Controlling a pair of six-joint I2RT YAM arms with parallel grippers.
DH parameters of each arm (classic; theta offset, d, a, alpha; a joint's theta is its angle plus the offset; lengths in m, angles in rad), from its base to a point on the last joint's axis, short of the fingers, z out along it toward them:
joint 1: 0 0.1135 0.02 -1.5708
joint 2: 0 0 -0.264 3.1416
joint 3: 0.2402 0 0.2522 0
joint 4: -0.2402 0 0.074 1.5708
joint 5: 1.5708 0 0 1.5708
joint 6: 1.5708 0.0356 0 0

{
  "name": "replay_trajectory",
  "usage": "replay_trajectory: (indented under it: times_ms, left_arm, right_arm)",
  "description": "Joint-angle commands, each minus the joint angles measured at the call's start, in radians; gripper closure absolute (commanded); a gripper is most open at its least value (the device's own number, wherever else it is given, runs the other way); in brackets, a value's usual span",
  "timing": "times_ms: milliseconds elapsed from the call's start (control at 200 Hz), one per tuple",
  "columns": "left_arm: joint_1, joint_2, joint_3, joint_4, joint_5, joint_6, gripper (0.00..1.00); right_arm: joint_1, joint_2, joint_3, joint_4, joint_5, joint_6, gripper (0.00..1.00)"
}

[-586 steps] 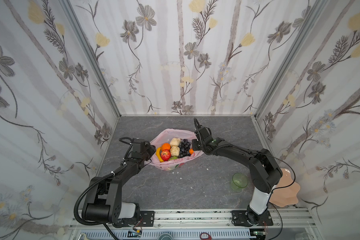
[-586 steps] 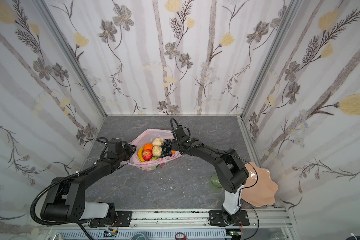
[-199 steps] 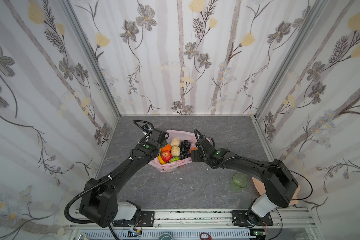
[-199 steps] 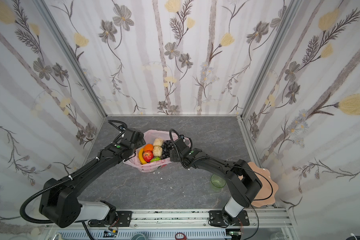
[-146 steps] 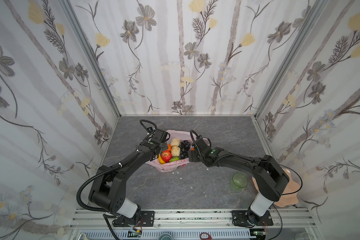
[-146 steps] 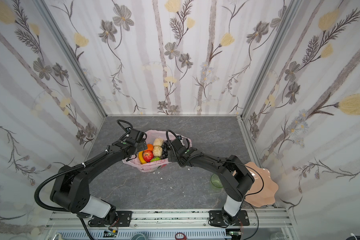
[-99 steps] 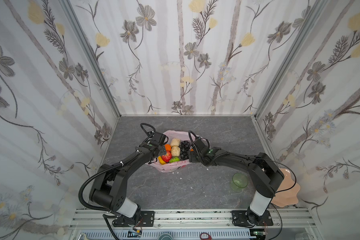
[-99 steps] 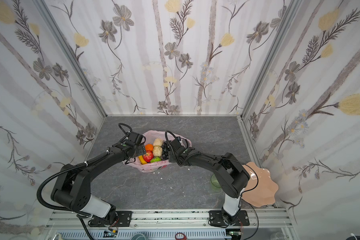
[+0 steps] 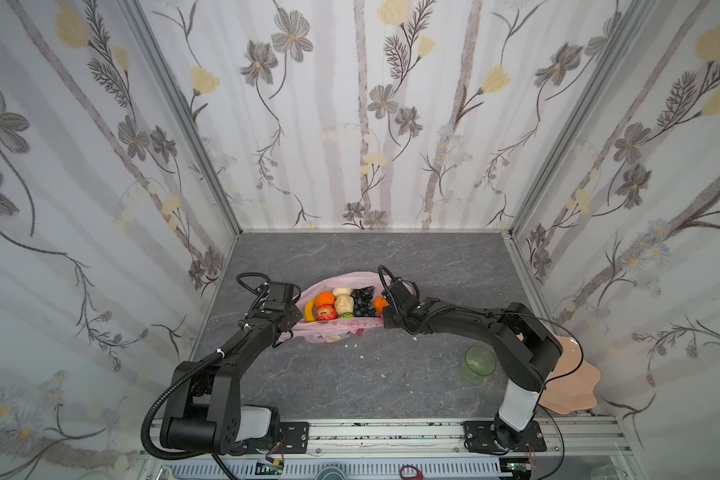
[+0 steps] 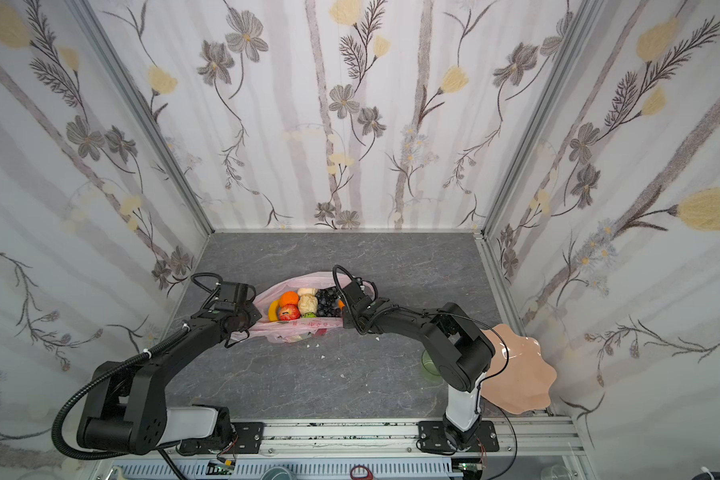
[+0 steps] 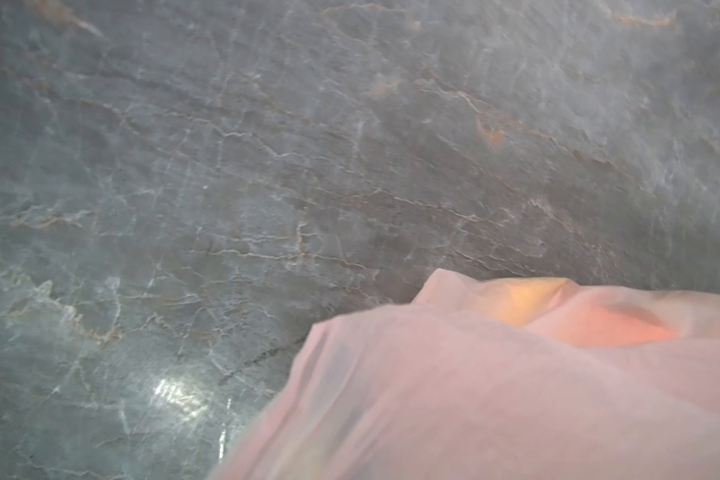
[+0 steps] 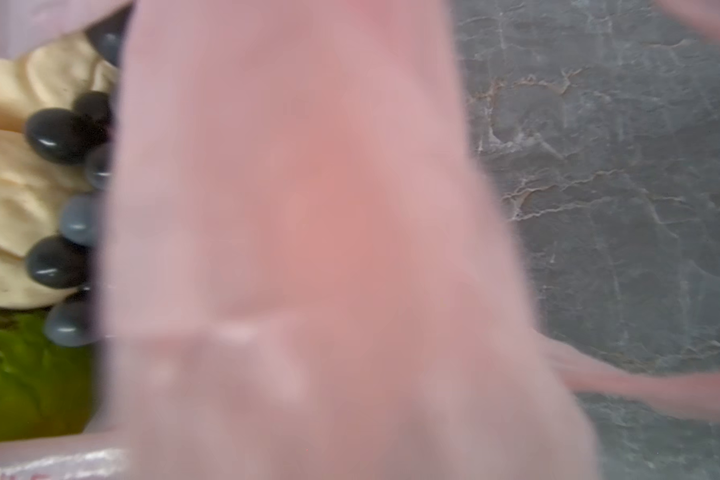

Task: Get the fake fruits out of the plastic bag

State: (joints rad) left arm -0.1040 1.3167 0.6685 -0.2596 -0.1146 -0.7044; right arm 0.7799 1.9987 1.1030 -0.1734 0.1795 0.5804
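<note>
Nearest me, by the desk's (image 9: 350, 386) front-right corner, the peach plate (image 9: 574, 382) hangs out over the right edge. The green cup (image 9: 479, 363) stands just inside it, both well clear of the work and probably parked there to keep the middle free. A few white crumbs (image 9: 361, 356) lie a little further in. About the middle of the desk sits the plastic bag (image 9: 337, 328), mouth up and sagging open, with all the fake fruits (image 9: 343, 304) inside it. They are the banana (image 9: 309, 311), the apple (image 9: 326, 312), two oranges (image 9: 324, 298), the grapes (image 9: 361, 302), two beige lumps and a bit of green fruit (image 12: 21, 374) low at the front. The arms have come at it from opposite sides. The left gripper (image 9: 294, 322) is at the bag's left rim with its jaws pressed together. The pink film bunched up against its wrist camera suggests it is pinching the plastic there. The right gripper (image 9: 386, 315) is at the right rim beside an orange. Film blankets its wrist view, so I can't tell how its jaws stand. To my eye they are taking both sides to pull the mouth wide or lift and tip the bag, since nothing is out yet. Thin film like this could slip or tear. Beyond the bag there is only bare desk up to the far edge.
</note>
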Motion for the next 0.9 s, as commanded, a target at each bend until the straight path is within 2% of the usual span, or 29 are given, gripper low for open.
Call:
replay_trajectory:
  times_ms: [0, 160, 275, 505, 684, 804, 869, 874, 899]
  left_arm:
    - [0.058, -0.053, -0.037, 0.094, 0.056, -0.054, 0.98]
    - [0.063, -0.126, -0.034, 0.100, 0.064, -0.034, 0.97]
    - [0.008, -0.147, -0.053, 0.098, 0.060, -0.034, 0.96]
    - [-0.177, -0.142, -0.119, 0.098, -0.057, -0.076, 0.95]
    - [-0.209, -0.137, -0.153, 0.122, -0.098, -0.083, 0.94]
    - [-0.208, -0.160, -0.162, 0.157, -0.100, -0.074, 0.94]
    - [-0.207, -0.163, -0.164, 0.172, -0.098, -0.067, 0.94]
    - [-0.207, -0.163, -0.166, 0.174, -0.097, -0.066, 0.94]
    - [-0.209, -0.163, -0.168, 0.181, -0.095, -0.063, 0.94]
  right_arm:
    - [-0.001, 0.038, 0.058, 0.054, -0.005, -0.027, 0.80]
    - [0.005, 0.124, 0.215, 0.041, -0.066, -0.050, 0.81]
    - [0.010, 0.155, 0.274, 0.004, -0.050, -0.059, 0.82]
    - [0.011, 0.089, 0.141, 0.016, -0.025, -0.050, 0.83]
    - [0.015, 0.039, 0.037, 0.030, -0.005, -0.037, 0.81]
    - [0.015, 0.015, 0.037, 0.010, -0.003, -0.031, 0.71]
    - [0.013, -0.008, 0.044, -0.002, -0.001, -0.032, 0.60]
    - [0.013, -0.012, 0.045, -0.005, -0.002, -0.032, 0.56]
    - [0.012, -0.024, 0.047, -0.014, -0.002, -0.033, 0.50]
